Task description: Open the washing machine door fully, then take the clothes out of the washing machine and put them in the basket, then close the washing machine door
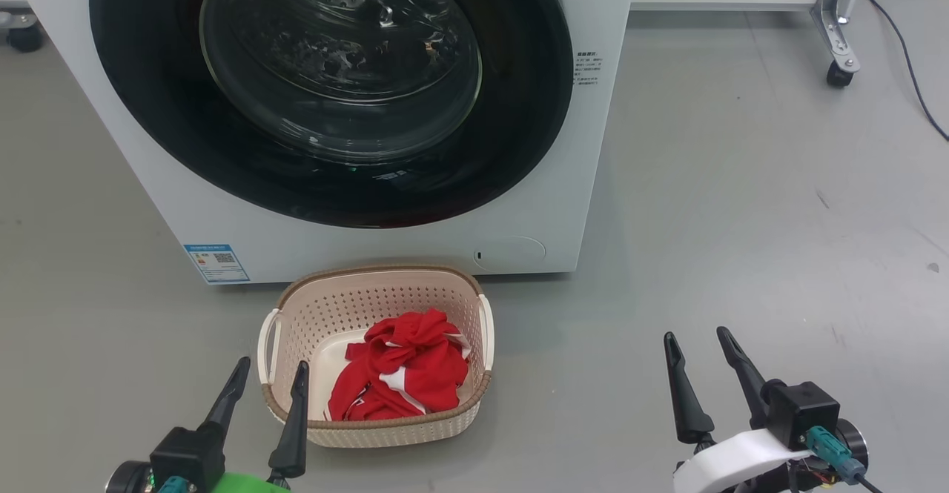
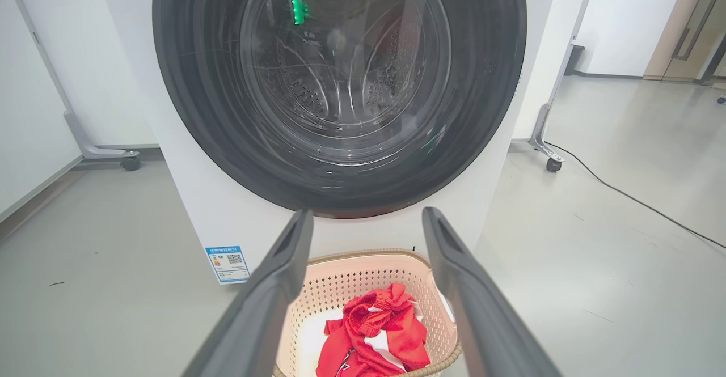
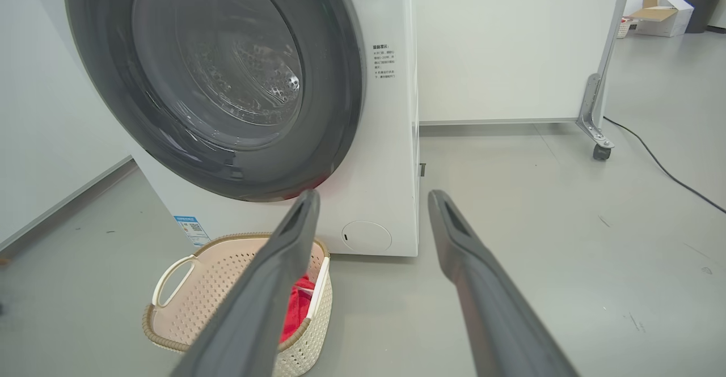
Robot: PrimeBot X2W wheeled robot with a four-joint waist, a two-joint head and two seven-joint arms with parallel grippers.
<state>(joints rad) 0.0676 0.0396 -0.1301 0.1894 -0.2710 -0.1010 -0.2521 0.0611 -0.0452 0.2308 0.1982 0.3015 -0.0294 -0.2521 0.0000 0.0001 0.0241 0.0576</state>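
The white washing machine (image 1: 563,182) fills the upper left of the head view, and its round black-rimmed door (image 1: 334,85) lies flat against its front, shut. On the floor just before it stands the cream basket (image 1: 296,315) with the red and white clothes (image 1: 404,374) bunched inside. My left gripper (image 1: 270,374) hangs open at the basket's left edge, nothing between its fingers. Open too, my right gripper (image 1: 697,341) hovers over bare floor to the basket's right. The left wrist view looks over the basket (image 2: 351,278) and clothes (image 2: 380,331) at the door (image 2: 340,93).
Grey floor spreads out to the right of the machine. A white panel on a castor (image 1: 839,74) stands at the back right, with a black cable (image 1: 908,55) trailing over the floor beside it. Another castor (image 1: 24,37) shows at the far left.
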